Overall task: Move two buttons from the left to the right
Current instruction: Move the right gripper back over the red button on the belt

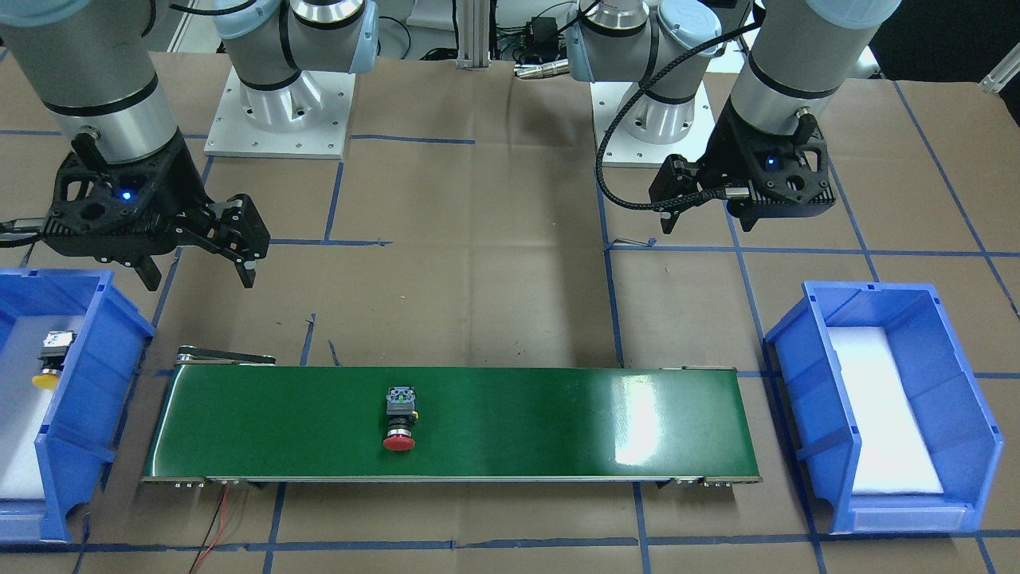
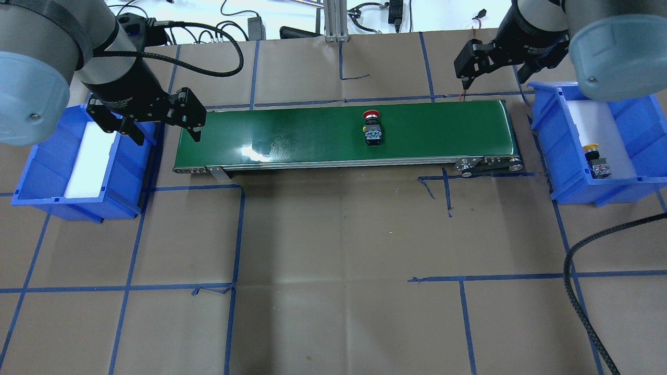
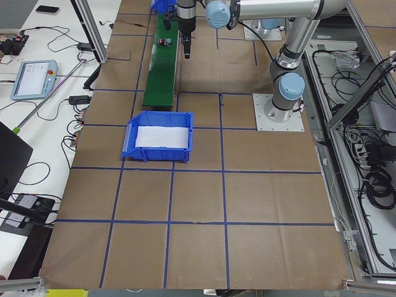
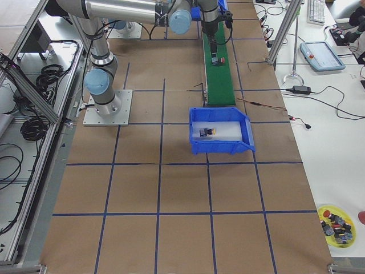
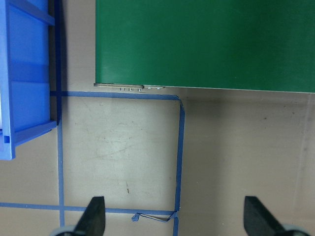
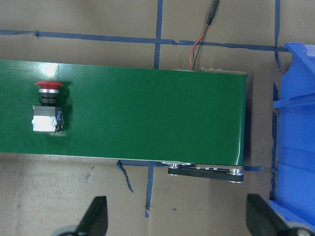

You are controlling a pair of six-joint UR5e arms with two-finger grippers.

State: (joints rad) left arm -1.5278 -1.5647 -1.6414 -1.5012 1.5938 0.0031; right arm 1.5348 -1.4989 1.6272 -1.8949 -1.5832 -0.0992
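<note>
A red button point(image 1: 398, 422) lies on its side on the green conveyor belt point(image 1: 558, 422), right of the belt's middle in the overhead view point(image 2: 371, 127); it also shows in the right wrist view point(image 6: 47, 110). A yellow button point(image 2: 596, 159) lies in the blue right bin point(image 2: 646, 114), also seen from the front point(image 1: 49, 359). My left gripper point(image 2: 167, 136) is open and empty above the table beside the belt's left end, as the left wrist view point(image 5: 174, 219) shows. My right gripper point(image 1: 199, 275) is open and empty above the belt's right end, next to the right bin.
The blue left bin point(image 2: 31, 172) holds only a white pad. A black braided cable point(image 2: 578, 291) hangs in the air from my right arm. Blue tape lines cross the brown table cover. A red wire point(image 6: 197, 46) runs from the belt's right end.
</note>
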